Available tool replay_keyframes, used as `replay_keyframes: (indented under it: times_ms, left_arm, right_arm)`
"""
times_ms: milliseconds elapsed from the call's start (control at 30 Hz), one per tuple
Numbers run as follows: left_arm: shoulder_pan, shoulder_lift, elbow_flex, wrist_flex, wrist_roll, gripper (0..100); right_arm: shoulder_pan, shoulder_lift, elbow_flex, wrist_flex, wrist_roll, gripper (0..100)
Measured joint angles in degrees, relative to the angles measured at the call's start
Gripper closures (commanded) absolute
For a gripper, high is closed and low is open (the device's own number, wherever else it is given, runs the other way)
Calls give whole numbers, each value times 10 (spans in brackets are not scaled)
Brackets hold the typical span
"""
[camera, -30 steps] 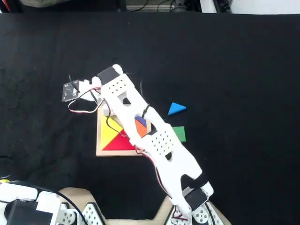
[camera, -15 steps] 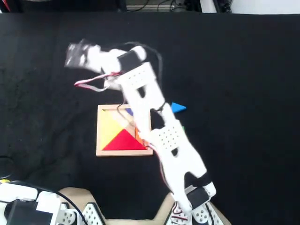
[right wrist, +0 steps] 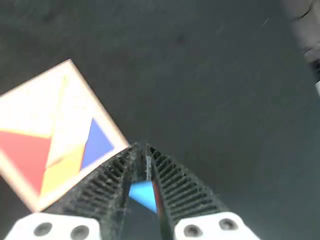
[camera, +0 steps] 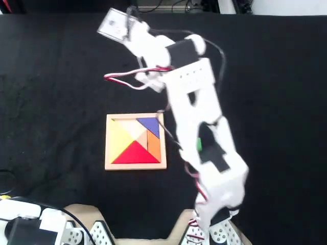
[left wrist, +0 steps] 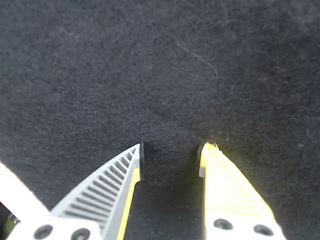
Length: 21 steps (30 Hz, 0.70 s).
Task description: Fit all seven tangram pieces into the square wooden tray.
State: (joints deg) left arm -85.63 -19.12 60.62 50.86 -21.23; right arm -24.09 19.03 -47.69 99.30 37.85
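Five pieces [camera: 134, 152] lie in the square wooden tray [camera: 135, 166], centre-left on the tabletop [camera: 51, 76]: yellow, red, blue, orange, pale. A green piece [camera: 199, 144] at the tray's 3 o'clock peeks from under the right arm [camera: 196, 102]. The right gripper [right wrist: 141, 148] has its fingers pressed together, with a blue sliver [right wrist: 141, 194] behind them. The left gripper [left wrist: 172, 155] has its fingers apart over bare tabletop. Since the earlier frame, the right arm has swung from the tray toward 12 o'clock, uncovering it.

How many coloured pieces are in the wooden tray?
5: yellow triangle at left, red triangle along the near edge, blue triangle in the far right corner, orange piece on the right side, small pale triangle in the middle.
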Motion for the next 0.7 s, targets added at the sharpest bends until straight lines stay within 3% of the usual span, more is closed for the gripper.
replay_keyframes:
  times_ms: [67, 233, 333, 533, 600, 700]
  left_arm:
    - [0, 0, 0, 0, 0, 805]
    - [0, 0, 0, 0, 0, 805]
    - [0, 0, 0, 0, 0, 805]
    - [0, 0, 0, 0, 0, 805]
    - [0, 0, 0, 0, 0, 805]
    - [0, 0, 0, 0, 0, 805]
  right_arm:
    - [15, -80, 128, 0, 26, 972]
    - [58, -244, 452, -28, 138, 825]
    - [98, -313, 599, -106, 141, 801]
    - [116, -359, 761, -211, 104, 802]
    - [119, -359, 788, -241, 54, 788]
    - [120, -342, 804, -268, -81, 753]
